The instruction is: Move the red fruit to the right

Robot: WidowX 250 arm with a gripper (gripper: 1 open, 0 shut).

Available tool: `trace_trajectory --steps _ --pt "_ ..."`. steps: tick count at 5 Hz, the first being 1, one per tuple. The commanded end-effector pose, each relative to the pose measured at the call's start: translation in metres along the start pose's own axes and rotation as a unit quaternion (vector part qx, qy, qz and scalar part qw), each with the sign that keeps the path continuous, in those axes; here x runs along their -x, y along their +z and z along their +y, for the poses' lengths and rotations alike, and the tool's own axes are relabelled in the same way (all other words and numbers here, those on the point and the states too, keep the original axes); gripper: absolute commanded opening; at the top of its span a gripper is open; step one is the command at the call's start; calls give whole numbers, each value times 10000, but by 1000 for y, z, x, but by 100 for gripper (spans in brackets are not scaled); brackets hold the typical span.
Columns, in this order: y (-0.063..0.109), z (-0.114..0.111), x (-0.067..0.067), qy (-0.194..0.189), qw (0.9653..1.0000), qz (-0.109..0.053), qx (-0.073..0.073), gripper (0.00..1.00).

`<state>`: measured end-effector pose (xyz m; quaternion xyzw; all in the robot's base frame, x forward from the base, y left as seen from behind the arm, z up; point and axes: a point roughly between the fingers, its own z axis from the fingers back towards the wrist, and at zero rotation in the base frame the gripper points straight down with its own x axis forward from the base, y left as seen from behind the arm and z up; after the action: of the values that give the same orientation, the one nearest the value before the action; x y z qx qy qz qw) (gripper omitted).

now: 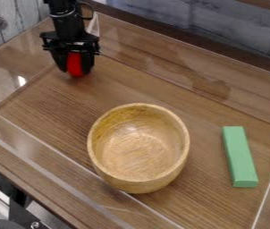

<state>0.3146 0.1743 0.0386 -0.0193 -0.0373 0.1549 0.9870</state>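
- At the far left of the table (162, 85), the red fruit (74, 65) sits low between the black fingers of the hand (73, 61), which points straight down over it.
- It looks small, glossy and rounded, probably a light, hard plastic toy; the smooth skin could slip, and a round body may roll if it is let go carelessly.
- The best hold seems to be across its widest part, one finger on each side, below any leafy top, which is hidden here.
- The fingers stand close on either side of the fruit, but whether they are pressing on it or just short of it I cannot tell.
- To the right and nearer the camera stands a wooden bowl (139, 148), well apart; beyond it, near the right edge, lies a green block (238, 156).
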Motion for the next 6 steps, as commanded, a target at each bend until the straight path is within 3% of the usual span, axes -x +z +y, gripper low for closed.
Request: trace_trajectory --steps 1,3,6 --pt "30 -20 -16 -113 9991 -418 -1 0" --pt "72 -89 -32 -52 9982 -577 122 0" --pt "69 -200 -5 -150 9984 -521 155 0"
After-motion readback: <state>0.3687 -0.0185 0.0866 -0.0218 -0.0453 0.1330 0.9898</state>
